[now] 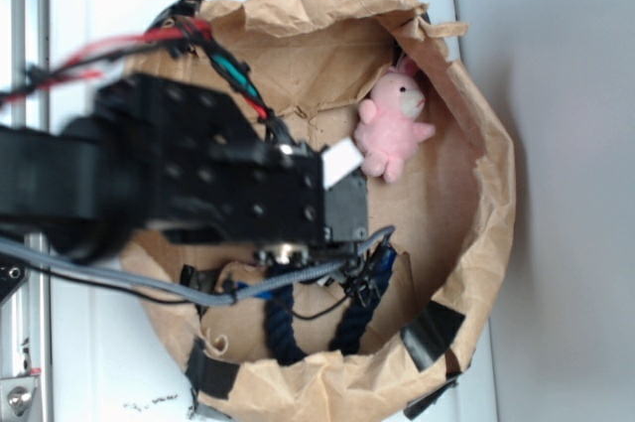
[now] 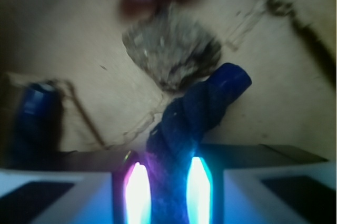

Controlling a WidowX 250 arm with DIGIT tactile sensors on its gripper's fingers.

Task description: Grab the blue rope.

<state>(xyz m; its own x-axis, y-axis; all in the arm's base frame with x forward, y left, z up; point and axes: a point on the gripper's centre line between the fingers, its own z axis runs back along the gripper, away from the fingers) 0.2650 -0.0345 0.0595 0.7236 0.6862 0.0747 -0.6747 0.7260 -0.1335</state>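
The blue rope [image 1: 283,328] lies bent in a U on the brown paper floor, near the front rim of the paper ring. In the wrist view one strand of the rope [image 2: 202,105] runs up between my two glowing fingers [image 2: 138,192] and fills the gap, its cut end pointing up and to the right. The other rope end shows dim at the far left. My gripper [image 1: 362,283] [image 2: 168,192] hangs over the right leg of the U, shut on it.
A pink plush bunny [image 1: 392,124] leans against the rolled brown paper rim [image 1: 486,174] at the back right. Black tape patches [image 1: 432,333] hold the rim. A thin grey cable [image 1: 149,283] trails from the arm. A rough grey stone lies on the paper floor.
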